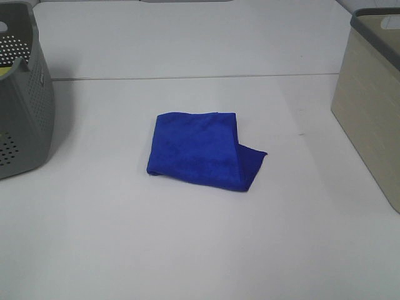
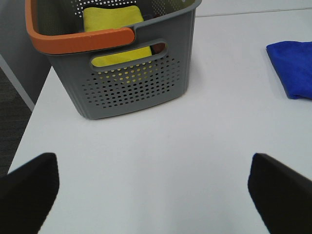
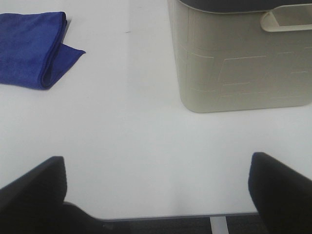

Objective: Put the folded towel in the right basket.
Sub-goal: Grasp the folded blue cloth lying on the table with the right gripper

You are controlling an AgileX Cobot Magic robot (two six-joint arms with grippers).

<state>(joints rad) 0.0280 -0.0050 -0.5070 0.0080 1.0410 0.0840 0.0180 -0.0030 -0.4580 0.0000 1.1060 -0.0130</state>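
Note:
The folded towel [image 1: 201, 149], bright royal blue, lies flat on the white table [image 1: 187, 250] at its middle; it also shows in the left wrist view [image 2: 294, 68] and the right wrist view [image 3: 31, 48]. The right basket [image 1: 375, 103], beige with a dark grey rim, stands at the table's right edge and shows in the right wrist view [image 3: 243, 58]. My left gripper [image 2: 156, 195] is open and empty over the table's near left. My right gripper [image 3: 158, 192] is open and empty over the near right edge. Neither arm shows in the high view.
A grey perforated basket [image 1: 22, 94] with an orange handle [image 2: 80, 39] stands at the left edge and holds a yellow cloth [image 2: 114, 22]. A seam [image 1: 187, 77] runs across the table behind the towel. The table's near edge [image 3: 161, 217] shows in the right wrist view.

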